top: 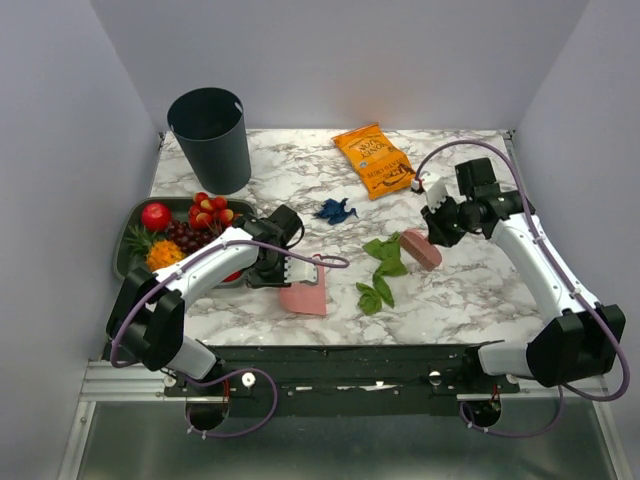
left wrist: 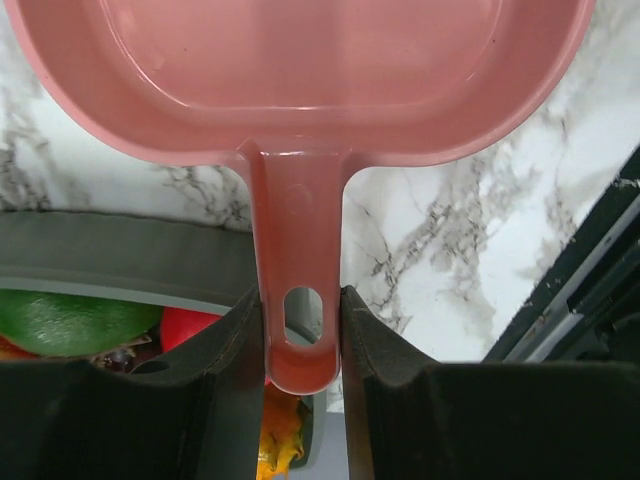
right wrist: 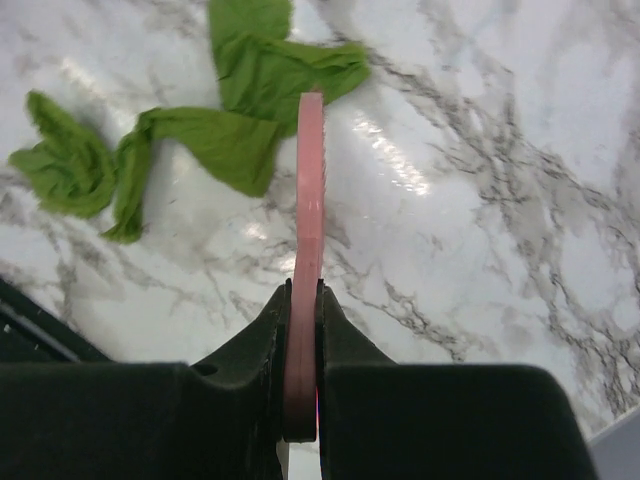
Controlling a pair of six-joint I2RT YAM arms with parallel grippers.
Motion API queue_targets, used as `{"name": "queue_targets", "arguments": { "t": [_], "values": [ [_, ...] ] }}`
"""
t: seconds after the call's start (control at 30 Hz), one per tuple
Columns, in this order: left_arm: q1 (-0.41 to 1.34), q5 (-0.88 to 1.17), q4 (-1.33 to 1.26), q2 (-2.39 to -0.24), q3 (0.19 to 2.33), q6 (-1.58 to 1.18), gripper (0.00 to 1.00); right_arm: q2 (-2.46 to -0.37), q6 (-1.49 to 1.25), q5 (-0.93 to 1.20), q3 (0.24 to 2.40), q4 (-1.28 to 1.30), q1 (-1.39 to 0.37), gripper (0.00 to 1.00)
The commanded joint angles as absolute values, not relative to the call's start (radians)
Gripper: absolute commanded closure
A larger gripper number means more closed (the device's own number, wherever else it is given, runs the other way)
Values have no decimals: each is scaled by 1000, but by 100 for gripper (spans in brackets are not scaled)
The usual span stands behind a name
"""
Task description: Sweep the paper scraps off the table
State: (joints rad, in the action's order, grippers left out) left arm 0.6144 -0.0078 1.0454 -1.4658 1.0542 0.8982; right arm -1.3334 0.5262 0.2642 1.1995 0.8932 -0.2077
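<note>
My left gripper (top: 283,270) is shut on the handle (left wrist: 295,250) of a pink dustpan (top: 305,292), which is just above the marble table (top: 470,290) near the front. The pan (left wrist: 300,70) faces away from the fingers. My right gripper (top: 438,228) is shut on a flat pink sweeper (top: 421,249), seen edge-on in the right wrist view (right wrist: 310,170). Its far end sits beside green paper scraps (top: 386,255), with another green scrap (top: 371,297) nearer the front. They also show in the right wrist view (right wrist: 250,80). A blue scrap (top: 336,210) lies further back.
A dark grey fruit tray (top: 128,250) with toy fruits sits at the left, just behind the left gripper (left wrist: 300,340). A dark bin (top: 210,138) stands at the back left. An orange snack bag (top: 372,158) lies at the back centre-right.
</note>
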Motion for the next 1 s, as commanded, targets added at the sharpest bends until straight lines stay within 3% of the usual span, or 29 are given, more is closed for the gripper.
{"name": "queue_targets", "arguments": {
  "t": [0.0, 0.13, 0.33, 0.47, 0.97],
  "values": [
    [609, 0, 1117, -1427, 1040, 976, 100, -1252, 701, 518, 1204, 1063, -212, 99],
    [615, 38, 1144, -1416, 1032, 992, 100, -1212, 610, 494, 1144, 1010, -230, 99],
    [638, 26, 1158, -1436, 1037, 977, 100, -1165, 266, 220, 1164, 924, -242, 99],
    [653, -18, 1158, -1469, 1041, 944, 100, -1161, 134, -104, 1158, 922, -256, 100],
    [765, -32, 1071, -1566, 1069, 759, 100, -1230, 32, 44, 1012, 855, -340, 100]
  ]
}}
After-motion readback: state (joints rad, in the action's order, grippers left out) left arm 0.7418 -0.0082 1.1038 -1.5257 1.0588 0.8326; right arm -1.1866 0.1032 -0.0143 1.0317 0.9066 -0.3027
